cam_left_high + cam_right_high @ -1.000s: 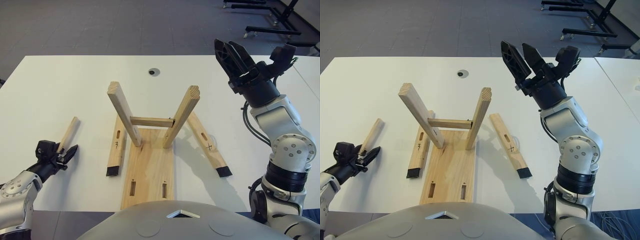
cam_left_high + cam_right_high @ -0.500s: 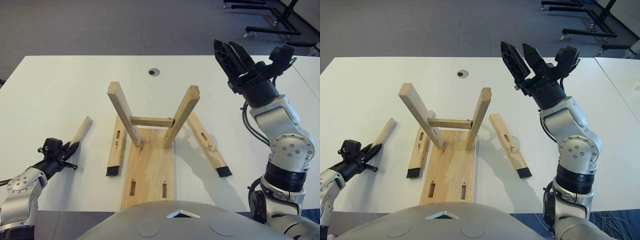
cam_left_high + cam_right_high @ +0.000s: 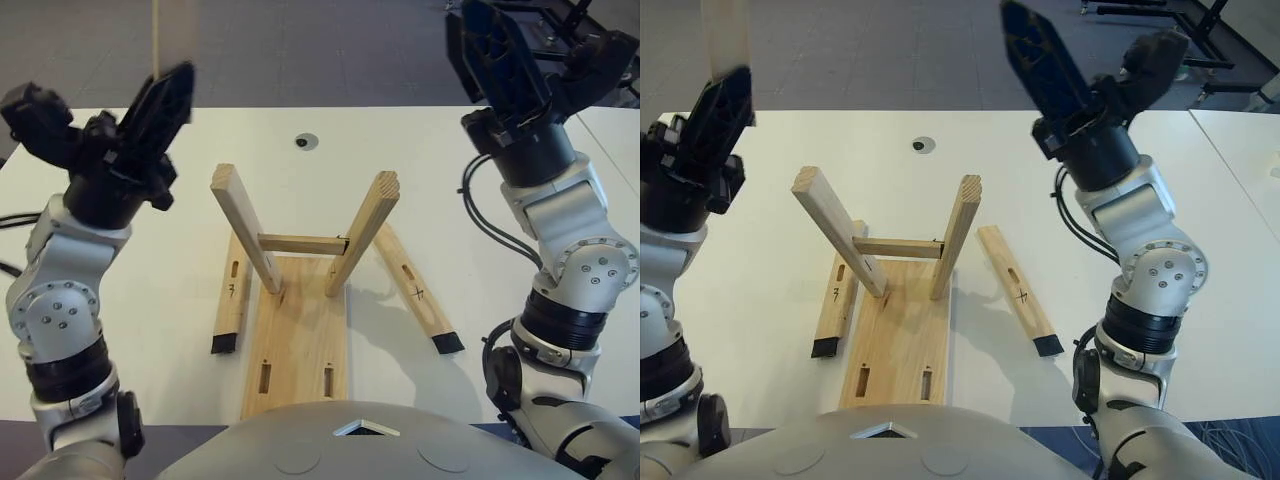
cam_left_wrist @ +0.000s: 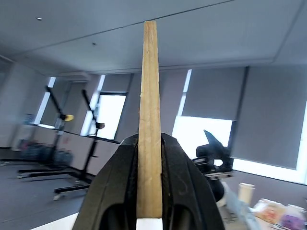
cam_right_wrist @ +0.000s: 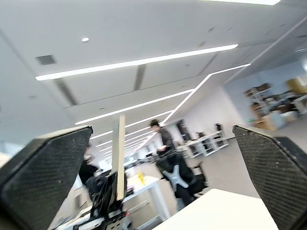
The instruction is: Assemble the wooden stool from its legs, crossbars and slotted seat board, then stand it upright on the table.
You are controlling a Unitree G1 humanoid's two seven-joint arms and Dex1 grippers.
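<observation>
White table carries the seat board lying flat, with two legs standing in its slots and joined by one crossbar, while two more legs lie beside it, one on each side. High above the table the left gripper pinches a second crossbar upright, probably to hand it to the right gripper. The right gripper is also raised, its fingers spread wide and holding nothing.
</observation>
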